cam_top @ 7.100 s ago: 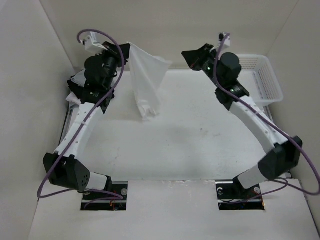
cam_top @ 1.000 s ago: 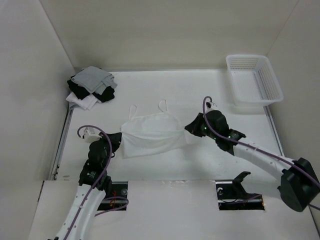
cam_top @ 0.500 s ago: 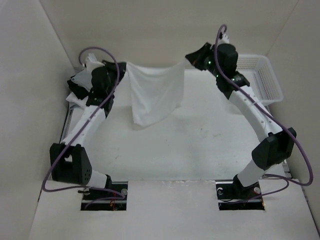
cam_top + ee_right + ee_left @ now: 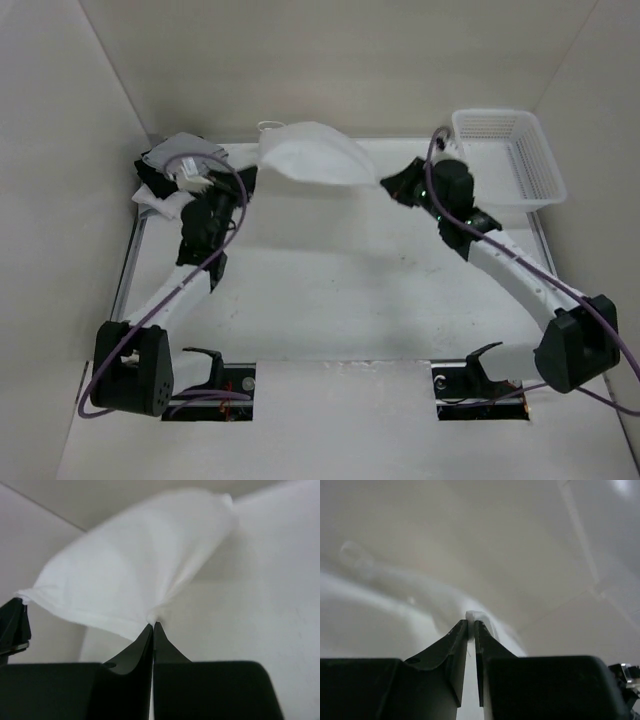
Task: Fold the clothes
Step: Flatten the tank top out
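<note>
One basket of white mesh is seen at the far right corner of the table. Its mesh bottom is seen uncovered from wall to wall, and it is touched by neither arm. One stack of clothing is set at the far left corner, with grey on top, black beneath and white at the near edge. The number of pieces in it cannot be told, and part of it is hidden by the left wrist. One garment, plain white, is held off the table at the far middle, stretched between the two claws and bellied upward in a shallow arch. One thin string loop is made out at its far left edge. The left claw is clamped on the garment's left end; in the left wrist view the fingers are drawn almost together, with a small white fold pinched at their tips. The right claw is clamped on the right end. In the right wrist view its fingers are pressed together, and the cloth is gathered at the tips and fans out upward and to the left. Two arms are counted, each trailed by one purple cable, and the two claws are kept well apart with the garment between them.
</note>
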Controlling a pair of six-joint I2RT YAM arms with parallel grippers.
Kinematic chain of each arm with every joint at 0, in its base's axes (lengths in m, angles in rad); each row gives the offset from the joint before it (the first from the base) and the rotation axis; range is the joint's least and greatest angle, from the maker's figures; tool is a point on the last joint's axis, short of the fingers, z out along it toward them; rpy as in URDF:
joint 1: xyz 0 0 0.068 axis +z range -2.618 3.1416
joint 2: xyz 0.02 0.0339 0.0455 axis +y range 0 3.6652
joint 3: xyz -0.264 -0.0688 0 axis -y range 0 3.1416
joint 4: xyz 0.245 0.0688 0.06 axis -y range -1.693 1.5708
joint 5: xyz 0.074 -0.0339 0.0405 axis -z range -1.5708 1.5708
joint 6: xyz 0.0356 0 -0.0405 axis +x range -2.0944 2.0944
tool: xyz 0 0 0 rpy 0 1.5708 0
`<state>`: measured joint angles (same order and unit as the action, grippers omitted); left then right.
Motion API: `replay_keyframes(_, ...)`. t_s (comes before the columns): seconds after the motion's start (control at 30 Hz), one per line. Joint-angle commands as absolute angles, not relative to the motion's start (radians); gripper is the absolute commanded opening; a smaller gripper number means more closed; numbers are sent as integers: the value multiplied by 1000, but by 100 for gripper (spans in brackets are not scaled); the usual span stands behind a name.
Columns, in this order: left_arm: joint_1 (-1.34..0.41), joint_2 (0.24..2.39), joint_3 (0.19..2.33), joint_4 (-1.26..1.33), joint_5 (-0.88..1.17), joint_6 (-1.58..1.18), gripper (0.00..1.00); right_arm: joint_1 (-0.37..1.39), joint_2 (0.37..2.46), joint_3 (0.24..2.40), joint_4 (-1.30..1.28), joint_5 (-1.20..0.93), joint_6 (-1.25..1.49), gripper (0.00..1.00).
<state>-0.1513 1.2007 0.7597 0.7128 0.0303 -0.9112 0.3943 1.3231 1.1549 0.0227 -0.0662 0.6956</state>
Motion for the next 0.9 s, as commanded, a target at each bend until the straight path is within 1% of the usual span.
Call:
replay_keyframes(0.0, -194, 1181, 458, 898, 14, -881, 12, 459, 1301, 906, 165, -5, 729, 2)
replay_keyframes(0.1, -200, 1148, 197, 1014, -26, -887, 21, 511, 1313, 708, 276, 21, 764, 3)
replay_keyframes(0.17, -183, 1128, 83, 1045, -17, -893, 22, 539, 1365, 617, 336, 26, 791, 3)
replay_keyframes(0.2, -167, 1102, 42, 1039, -5, -894, 24, 551, 1394, 586, 354, 26, 808, 5)
replay_keyframes(0.27, -136, 1037, -7, 999, 14, -925, 32, 564, 1436, 528, 388, 38, 845, 13)
replay_keyframes(0.33, -130, 950, -21, 916, 6, -962, 37, 570, 1437, 479, 409, 51, 876, 24)
replay_keyframes(0.4, -142, 888, 11, 783, -8, -962, 37, 570, 1393, 436, 411, 64, 894, 34)
replay_keyframes(0.47, -168, 876, 95, 622, -53, -910, 38, 571, 1323, 405, 393, 86, 893, 36)
replay_keyframes(0.53, -209, 932, 191, 536, -136, -815, 39, 571, 1252, 388, 342, 110, 893, 36)
replay_keyframes(0.6, -267, 1056, 286, 520, -207, -749, 41, 571, 1188, 382, 283, 130, 890, 37)
replay_keyframes(0.67, -321, 1208, 386, 538, -229, -723, 43, 571, 1117, 376, 224, 155, 887, 37)
replay_keyframes(0.73, -369, 1361, 483, 596, -204, -678, 47, 571, 1051, 368, 178, 167, 879, 38)
replay_keyframes(0.87, -407, 1613, 682, 630, -92, -575, 49, 559, 941, 350, 115, 167, 862, 41)
